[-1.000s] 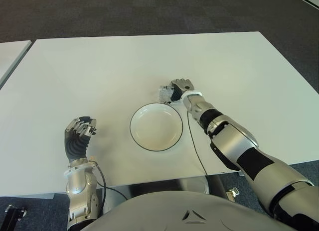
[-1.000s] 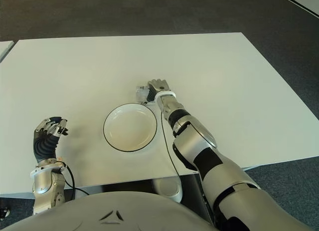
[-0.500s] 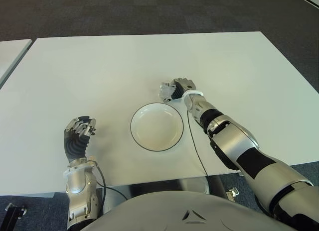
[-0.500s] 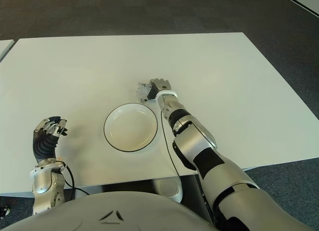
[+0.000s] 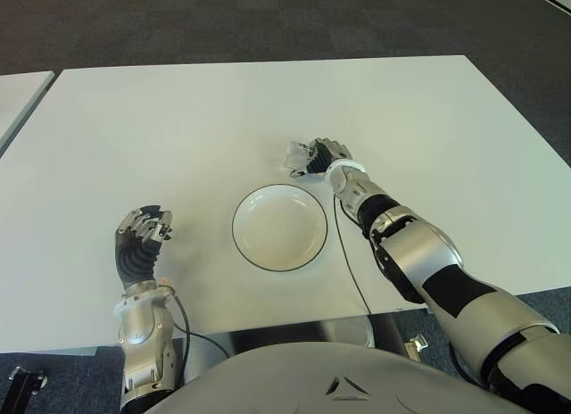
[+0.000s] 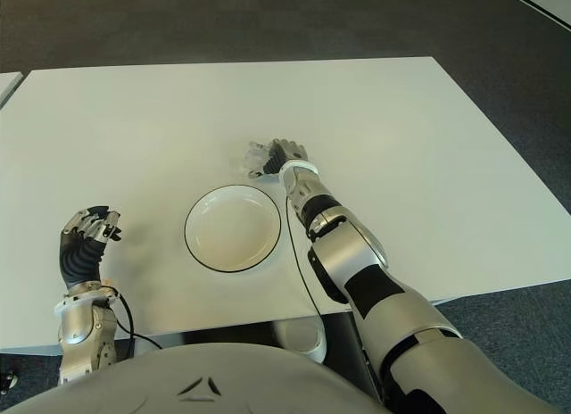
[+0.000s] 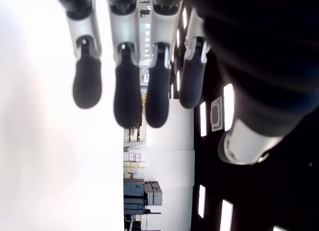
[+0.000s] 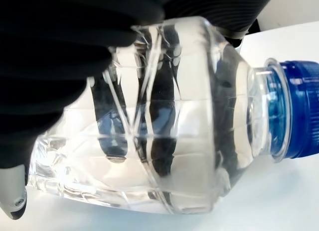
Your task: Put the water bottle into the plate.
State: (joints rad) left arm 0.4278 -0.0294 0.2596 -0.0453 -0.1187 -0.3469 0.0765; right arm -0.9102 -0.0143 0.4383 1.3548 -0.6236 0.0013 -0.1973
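Observation:
A small clear water bottle with a blue cap is gripped in my right hand, just beyond the far rim of the plate. The right wrist view shows dark fingers wrapped around the bottle's clear body, cap pointing away from the palm. The white plate with a dark rim sits on the table in front of me, with nothing in it. My left hand shows near the table's front left, fingers relaxed and holding nothing.
The white table spreads wide around the plate. A second table's corner shows at the far left. A thin black cable runs along my right forearm toward the table's front edge. Dark carpet lies beyond.
My right hand with the bottle has shifted slightly away from the plate's rim and risen a little. The left hand has stayed in place.

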